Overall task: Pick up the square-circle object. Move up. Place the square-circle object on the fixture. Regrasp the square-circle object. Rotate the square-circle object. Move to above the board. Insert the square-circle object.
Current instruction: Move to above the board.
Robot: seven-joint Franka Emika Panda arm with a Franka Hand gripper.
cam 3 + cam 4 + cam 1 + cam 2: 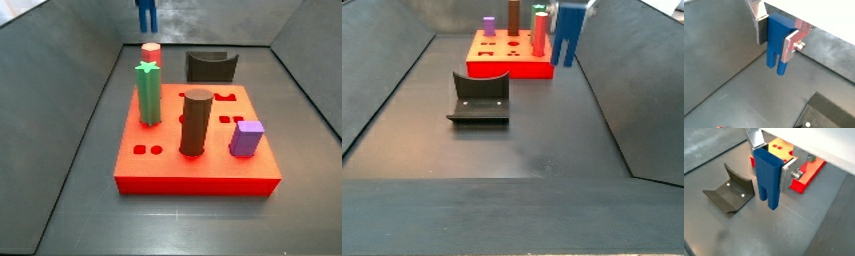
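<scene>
While the square-circle object point(767, 178) hangs prongs-down, clamped between the gripper point(769, 162) fingers, it sits in the air beside the fixture point(729, 192), well above the floor. Judgement: lower it slowly, prongs lined up with the board's matching holes, before releasing.

Matt blue plastic square-circle object point(767, 178) between the hand's point(776, 33) brushed-metal fingers point(789, 46); matt dark fixture point(480, 97); smooth red board point(198, 168)

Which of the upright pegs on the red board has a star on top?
The green post on the board. Its top is a star; the brown cylinder is round and the purple block square.
</scene>
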